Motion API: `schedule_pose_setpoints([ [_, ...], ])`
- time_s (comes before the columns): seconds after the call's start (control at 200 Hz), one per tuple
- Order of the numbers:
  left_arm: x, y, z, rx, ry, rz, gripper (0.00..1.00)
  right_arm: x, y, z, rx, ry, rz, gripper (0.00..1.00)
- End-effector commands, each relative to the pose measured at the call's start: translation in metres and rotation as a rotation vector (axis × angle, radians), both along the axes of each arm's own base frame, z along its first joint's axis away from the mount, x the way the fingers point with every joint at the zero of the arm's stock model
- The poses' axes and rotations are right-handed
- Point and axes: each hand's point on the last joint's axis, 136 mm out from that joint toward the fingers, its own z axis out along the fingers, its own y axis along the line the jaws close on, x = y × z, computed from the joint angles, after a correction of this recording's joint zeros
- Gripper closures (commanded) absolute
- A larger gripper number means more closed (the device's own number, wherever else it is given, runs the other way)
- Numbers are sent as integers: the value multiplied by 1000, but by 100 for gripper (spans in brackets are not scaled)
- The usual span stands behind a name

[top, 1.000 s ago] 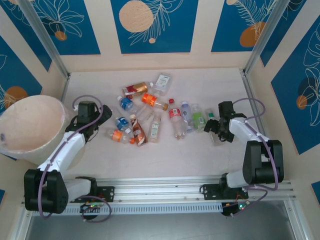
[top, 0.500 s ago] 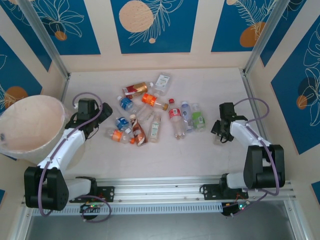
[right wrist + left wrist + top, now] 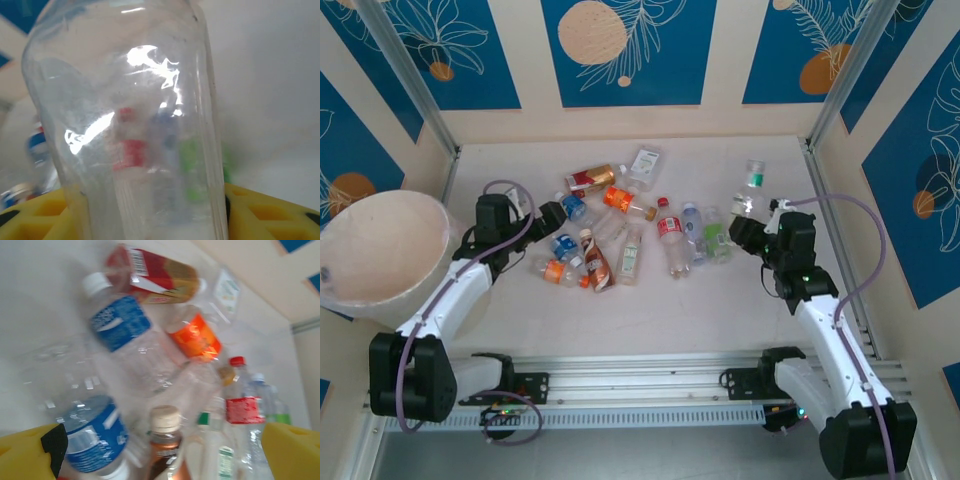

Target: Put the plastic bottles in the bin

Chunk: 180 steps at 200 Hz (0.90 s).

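Note:
Several plastic bottles lie in a loose pile mid-table, among them a red-and-gold one (image 3: 592, 179), an orange one (image 3: 620, 198), a red-capped one (image 3: 670, 235) and a green-labelled one (image 3: 717, 238). My right gripper (image 3: 745, 225) is shut on a clear, green-capped bottle (image 3: 751, 188) held off the table, cap pointing to the back; its clear body (image 3: 125, 115) stands between the yellow fingers (image 3: 35, 215). My left gripper (image 3: 548, 213) is open at the pile's left edge, with a blue-labelled bottle (image 3: 92, 440) and a brown white-capped one (image 3: 165, 440) below and beyond its empty fingers (image 3: 25, 457). The bin (image 3: 390, 195) stands at the far left.
Metal frame posts (image 3: 405, 75) and cream side walls close in the table at left, right and back. A flat clear packet-like bottle (image 3: 642, 163) lies at the back of the pile. The arm bases' rail (image 3: 640, 375) runs along the near edge.
The right gripper has closed on the clear bottle and lifted it up and toward the back. The left gripper has moved right, up to the pile.

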Motion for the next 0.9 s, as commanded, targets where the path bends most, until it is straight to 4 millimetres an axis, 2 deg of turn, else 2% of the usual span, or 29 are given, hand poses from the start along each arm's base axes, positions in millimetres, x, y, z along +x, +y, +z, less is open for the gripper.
schedule_pose_setpoints([
  [0.0, -5, -45, 38, -92, -154, -204, 0, -4, 60, 29, 129, -114, 281, 61],
  [0.165, -20, -92, 64, -126, -148, -395, 0, -15, 116, 33, 179, -114, 532, 61],
  [0.35, -33, -149, 102, -221, -278, -568, 0, -30, 171, 32, 219, -65, 780, 61],
  [0.485, -34, -176, 124, -257, -340, -636, 0, -39, 202, 27, 225, -18, 888, 61],
  [0.63, -20, -188, 129, -249, -336, -632, 6, -47, 227, 24, 216, -3, 974, 60],
  [0.745, 3, -178, 115, -189, -289, -500, 15, -55, 239, 29, 216, -21, 1028, 59],
  [0.85, 12, -175, 110, -178, -278, -456, 35, -58, 242, 31, 212, -30, 1044, 57],
  [0.895, 10, -178, 111, -189, -275, -472, 48, -58, 242, 32, 211, -33, 1044, 56],
])
